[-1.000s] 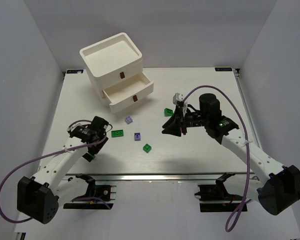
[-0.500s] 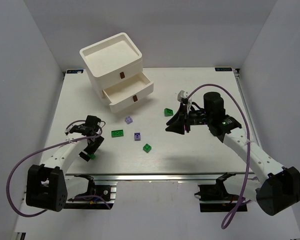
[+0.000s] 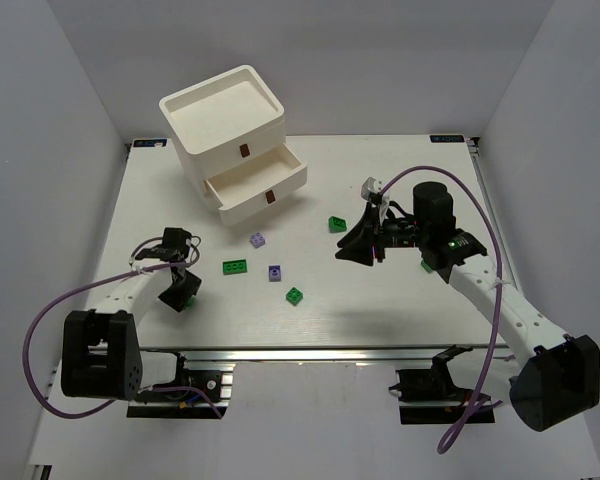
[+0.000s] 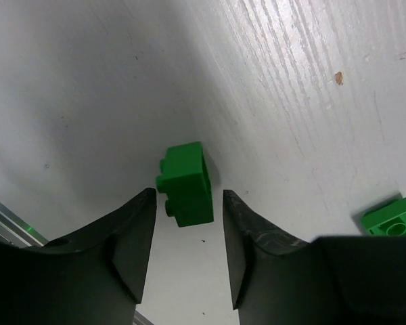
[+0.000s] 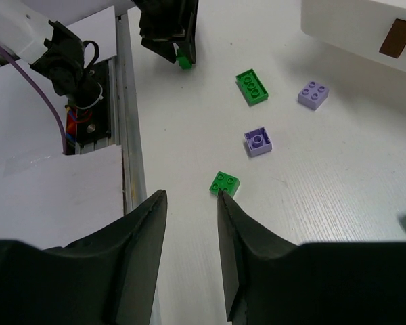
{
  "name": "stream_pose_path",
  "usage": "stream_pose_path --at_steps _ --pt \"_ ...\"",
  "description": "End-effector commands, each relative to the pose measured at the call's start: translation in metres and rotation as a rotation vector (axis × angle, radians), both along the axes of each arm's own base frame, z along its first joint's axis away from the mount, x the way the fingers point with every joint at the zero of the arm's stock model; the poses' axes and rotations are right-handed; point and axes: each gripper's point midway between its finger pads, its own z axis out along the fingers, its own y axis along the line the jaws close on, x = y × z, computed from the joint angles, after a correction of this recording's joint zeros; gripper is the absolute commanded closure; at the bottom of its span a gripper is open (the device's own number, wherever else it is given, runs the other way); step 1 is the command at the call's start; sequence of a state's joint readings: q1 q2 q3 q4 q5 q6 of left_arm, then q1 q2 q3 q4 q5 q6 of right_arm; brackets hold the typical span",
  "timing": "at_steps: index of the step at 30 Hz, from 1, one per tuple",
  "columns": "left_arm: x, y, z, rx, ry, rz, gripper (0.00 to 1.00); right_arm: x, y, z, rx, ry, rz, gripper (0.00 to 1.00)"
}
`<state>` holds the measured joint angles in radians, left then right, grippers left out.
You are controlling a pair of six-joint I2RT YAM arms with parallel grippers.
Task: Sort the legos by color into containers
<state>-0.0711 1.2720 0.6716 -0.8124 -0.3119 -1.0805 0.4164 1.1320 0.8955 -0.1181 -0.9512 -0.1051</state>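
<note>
Left tool [image 4: 188,198] straddles the green lego [image 4: 187,181] on the counter [image 4: 311,135], jaws half-open, gaps either side, brick lengthwise along the gap, nothing gripped.

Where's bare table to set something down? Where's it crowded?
Bare: the white table's far right, between the white stacked drawer unit and the right edge; the left strip beside that unit; the near strip between the small green brick and the right arm. Crowded: the centre before the open drawer, with two light purple bricks and a flat green brick.
</note>
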Motion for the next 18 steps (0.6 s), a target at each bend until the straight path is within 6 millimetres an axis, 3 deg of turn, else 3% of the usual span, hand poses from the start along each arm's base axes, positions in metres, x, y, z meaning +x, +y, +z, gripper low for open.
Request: stream_pose_path --at_steps 1,8,12,18 --pt "0.005 0.0 0.003 -0.022 -0.036 -0.024 0.46 0.001 -0.001 0.012 0.022 -0.023 0.017 0.59" --pt "0.015 -0.001 0.017 -0.036 -0.079 -0.089 0.73 0.003 -0.002 0.008 0.019 -0.009 0.015 0.59" --pt "0.033 -0.012 0.045 -0.07 -0.167 -0.227 1.0 0.005 -0.003 0.007 0.019 -0.006 0.01 0.6" --pt "0.053 -0.042 0.116 -0.122 -0.422 -0.482 1.0 0.009 -0.005 0.005 0.012 -0.011 -0.004 0.62"
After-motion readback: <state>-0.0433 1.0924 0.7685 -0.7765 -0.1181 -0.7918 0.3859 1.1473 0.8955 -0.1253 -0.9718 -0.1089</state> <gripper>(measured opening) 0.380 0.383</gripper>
